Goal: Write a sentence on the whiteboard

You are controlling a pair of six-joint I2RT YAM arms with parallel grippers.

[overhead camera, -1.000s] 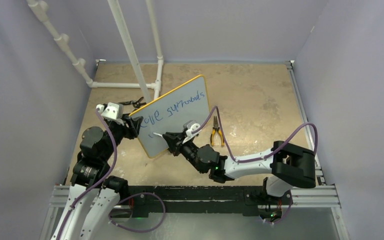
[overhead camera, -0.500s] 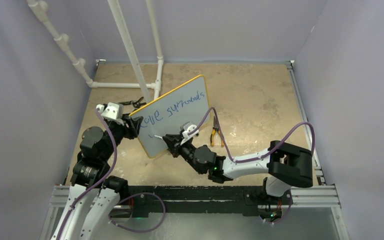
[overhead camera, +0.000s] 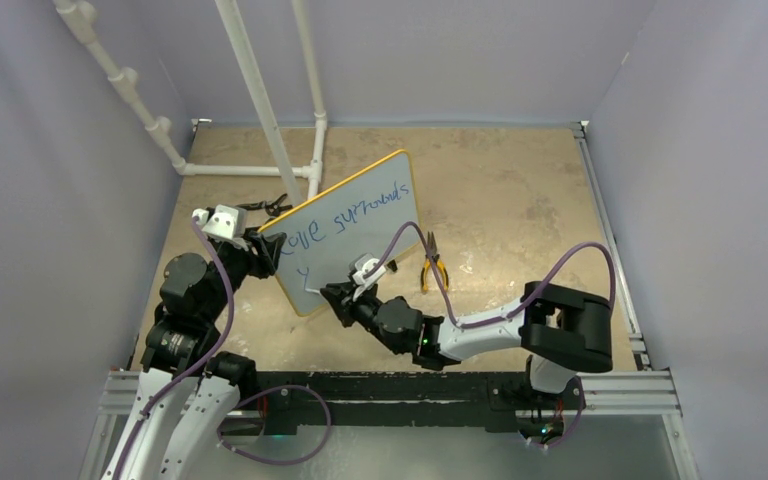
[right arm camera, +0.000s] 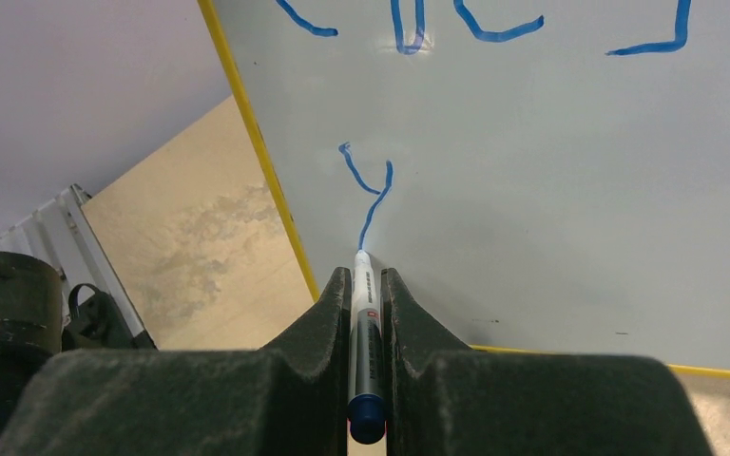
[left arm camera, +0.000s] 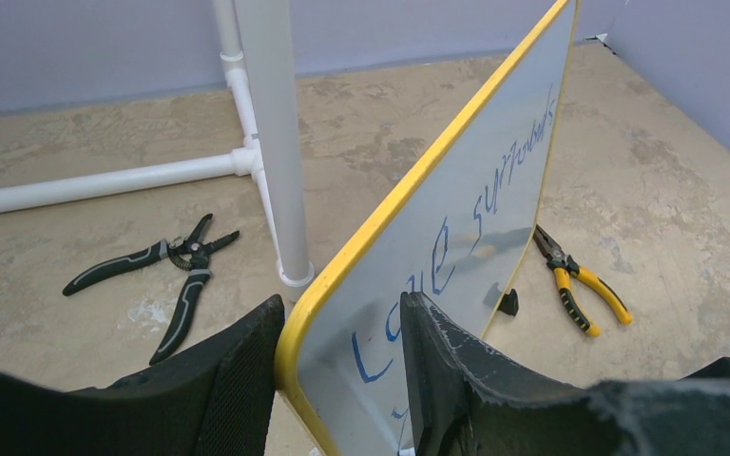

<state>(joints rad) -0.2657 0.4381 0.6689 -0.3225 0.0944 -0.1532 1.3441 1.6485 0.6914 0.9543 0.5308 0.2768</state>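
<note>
The left gripper (left arm camera: 340, 328) pinches the whiteboard's (left arm camera: 509, 123) yellow frame. The right gripper (right arm camera: 366, 290) clamps a blue marker (right arm camera: 365, 332), its tip on the sentence's (right arm camera: 371, 195) "y".

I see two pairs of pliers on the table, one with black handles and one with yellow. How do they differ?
The black pliers have dark handles splayed wide; the yellow pliers have bright handles only a little apart. The black pliers lie behind the whiteboard, near the white pipe; the yellow pliers lie on its written side. Both lie flat on the table.
</note>
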